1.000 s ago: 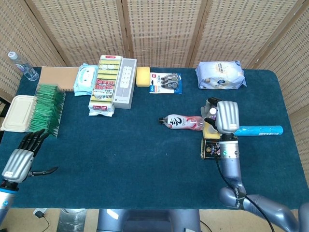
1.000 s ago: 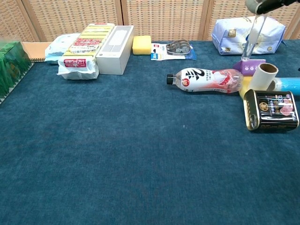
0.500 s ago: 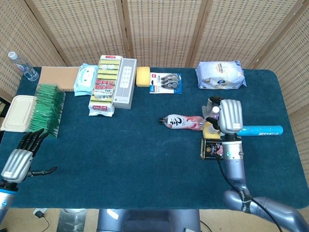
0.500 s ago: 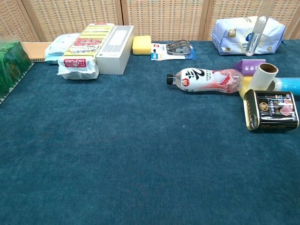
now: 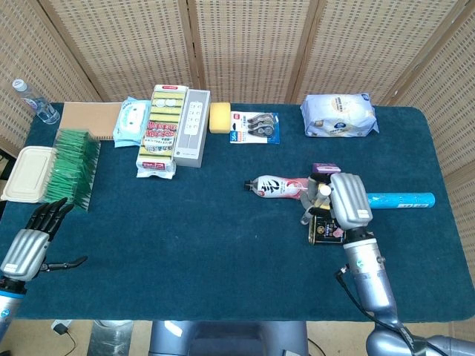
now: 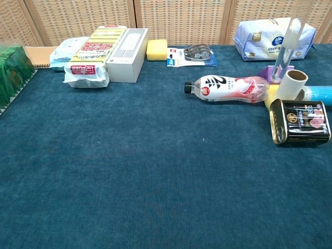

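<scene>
Over on the right side of the table, our right hand (image 5: 347, 200) has slid back toward us. It's grasping a clear handle (image 6: 288, 42) that hangs above the table — so it's lifted. Left hand (image 5: 33, 241) hasn't moved, fingers spread, holding nothing.

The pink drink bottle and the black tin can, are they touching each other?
Apart. In the chest view, a yellow item shows between the pink drink bottle and the black tin can, which lies nearer the camera.
</scene>
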Robot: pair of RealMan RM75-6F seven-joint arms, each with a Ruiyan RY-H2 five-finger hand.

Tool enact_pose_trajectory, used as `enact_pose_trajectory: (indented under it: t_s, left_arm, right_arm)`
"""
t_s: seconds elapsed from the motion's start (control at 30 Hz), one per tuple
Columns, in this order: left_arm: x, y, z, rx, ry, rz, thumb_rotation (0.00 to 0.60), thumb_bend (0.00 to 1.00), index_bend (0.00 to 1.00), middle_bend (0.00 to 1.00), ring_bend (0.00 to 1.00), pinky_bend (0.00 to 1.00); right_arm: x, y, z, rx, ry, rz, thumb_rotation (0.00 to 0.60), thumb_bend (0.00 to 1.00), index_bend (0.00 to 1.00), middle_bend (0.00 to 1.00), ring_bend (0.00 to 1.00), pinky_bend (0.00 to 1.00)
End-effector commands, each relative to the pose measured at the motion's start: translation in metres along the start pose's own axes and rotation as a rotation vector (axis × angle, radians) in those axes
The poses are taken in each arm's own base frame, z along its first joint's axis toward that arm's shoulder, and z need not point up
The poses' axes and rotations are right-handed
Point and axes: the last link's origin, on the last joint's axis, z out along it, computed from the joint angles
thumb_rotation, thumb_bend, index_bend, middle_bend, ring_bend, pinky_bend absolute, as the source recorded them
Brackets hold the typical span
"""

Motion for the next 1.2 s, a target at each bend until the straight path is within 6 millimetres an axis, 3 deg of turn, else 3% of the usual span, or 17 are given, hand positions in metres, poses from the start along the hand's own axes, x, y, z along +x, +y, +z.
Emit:
enact_pose_trajectory:
  t_s: [0.03, 0.1, 0.17, 0.3, 0.37, 0.53, 0.67, 0.73, 0.77, 0.9, 1.07, 1.2]
  left_arm:
    - [0.002, 0.0, -0.001, -0.002, 0.009, -0.002, 0.356, 0.0, 0.0, 0.0, 0.0, 0.03]
    - [0.003, -0.001, -0.001, -0.002, 0.01, -0.003, 0.353, 0.0, 0.0, 0.0, 0.0, 0.03]
    - [0.003, -0.001, -0.002, -0.003, 0.013, -0.004, 0.349, 0.0, 0.0, 0.0, 0.0, 0.03]
    - [0.003, -0.004, 0.0, 0.013, 0.016, -0.01, 0.355, 0.0, 0.0, 0.0, 0.0, 0.03]
    - [0.002, -0.003, 0.002, 0.008, 0.013, -0.006, 0.353, 0.0, 0.0, 0.0, 0.0, 0.03]
    - [0.003, 0.002, -0.004, -0.022, 0.014, -0.013, 0.355, 0.0, 0.0, 0.0, 0.0, 0.03]
    - [0.006, -0.003, -0.003, 0.004, 0.027, -0.014, 0.362, 0.0, 0.0, 0.0, 0.0, 0.03]
    - [0.006, -0.004, 0.001, 0.012, 0.03, -0.013, 0.36, 0.0, 0.0, 0.0, 0.0, 0.03]
    - [0.006, -0.003, 0.001, 0.009, 0.03, -0.012, 0.362, 0.0, 0.0, 0.0, 0.0, 0.03]
    - [0.003, 0.002, -0.004, -0.02, 0.016, -0.014, 0.364, 0.0, 0.0, 0.0, 0.0, 0.03]
    - [0.004, -0.001, -0.001, -0.003, 0.021, -0.009, 0.353, 0.0, 0.0, 0.0, 0.0, 0.03]
    - [0.007, -0.001, -0.001, 0.002, 0.029, -0.012, 0.359, 0.0, 0.0, 0.0, 0.0, 0.03]
  right_arm:
    - [0.014, -0.002, -0.017, -0.004, -0.075, -0.023, 0.6, 0.55, 0.77, 0.95, 1.0, 1.0]
    - [0.026, 0.014, 0.002, -0.063, 0.018, -0.044, 0.6, 0.55, 0.77, 0.96, 1.0, 1.0]
    - [0.024, 0.025, 0.008, -0.12, 0.037, -0.064, 0.6, 0.55, 0.77, 0.96, 1.0, 1.0]
    - [-0.001, 0.019, -0.024, -0.058, -0.115, -0.097, 0.6, 0.55, 0.77, 0.96, 1.0, 1.0]
    - [0.0, 0.018, -0.027, -0.027, -0.103, -0.092, 0.6, 0.55, 0.77, 0.96, 1.0, 1.0]
    - [0.022, 0.034, 0.006, -0.109, 0.159, -0.07, 0.6, 0.55, 0.77, 0.96, 1.0, 1.0]
    - [0.004, 0.026, -0.02, -0.051, 0.051, -0.109, 0.6, 0.55, 0.77, 0.96, 1.0, 1.0]
    - [-0.007, 0.026, -0.039, 0.006, -0.084, -0.18, 0.6, 0.55, 0.77, 0.96, 1.0, 1.0]
    - [-0.003, 0.027, -0.039, 0.011, -0.078, -0.189, 0.6, 0.55, 0.77, 0.96, 1.0, 1.0]
    - [0.027, 0.043, -0.004, -0.096, 0.159, -0.138, 0.6, 0.55, 0.77, 0.96, 1.0, 1.0]
    - [0.006, 0.043, -0.019, -0.055, 0.027, -0.213, 0.6, 0.54, 0.77, 0.96, 1.0, 1.0]
    - [0.007, 0.054, -0.001, -0.086, 0.124, -0.206, 0.6, 0.54, 0.77, 0.96, 1.0, 1.0]
